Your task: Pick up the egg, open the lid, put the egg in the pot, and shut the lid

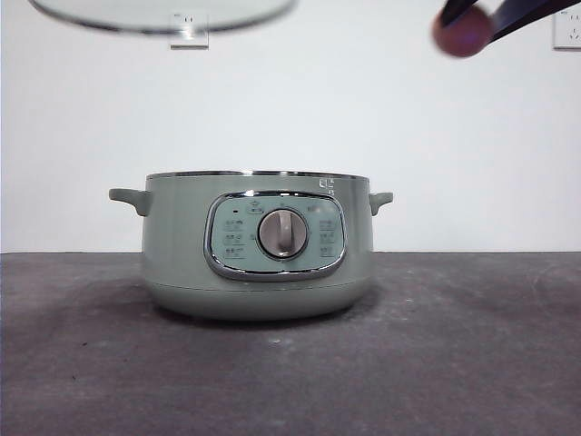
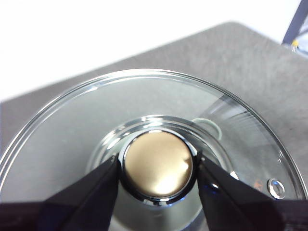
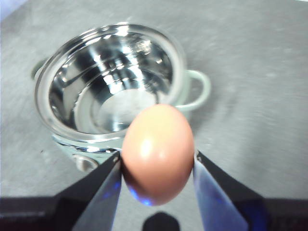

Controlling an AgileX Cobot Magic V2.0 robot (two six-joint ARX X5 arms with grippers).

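- Right gripper [image 3: 156, 166]: its two black jaws clamp the reddish-brown egg [image 3: 158, 154] from opposite sides, across its narrow width. In the front view the egg [image 1: 462, 33] hangs high in the air, above and off to one side of the pot, not yet over the opening.
- Left gripper [image 2: 158, 175]: its jaws grip the round knob [image 2: 159, 165] of the glass lid [image 2: 72, 130], one on each side. The lid's steel rim [image 1: 163, 20] shows at the top of the front view, well above the pot and towards the opposite side from the egg.
- Pot [image 1: 259, 250]: the sage-green electric pot stands uncovered on the dark grey table [image 1: 472, 354], its dial [image 1: 282, 233] facing the front camera. The right wrist view shows its shiny steel bowl [image 3: 113, 82], with nothing visible in it.
- Step in hand (judgement): carrying the egg to the pot. To do it well, centre the egg over the bowl, lower it close to the steel floor before letting go so that the shell does not crack, and hold the lid aside, clear of the right arm's path.
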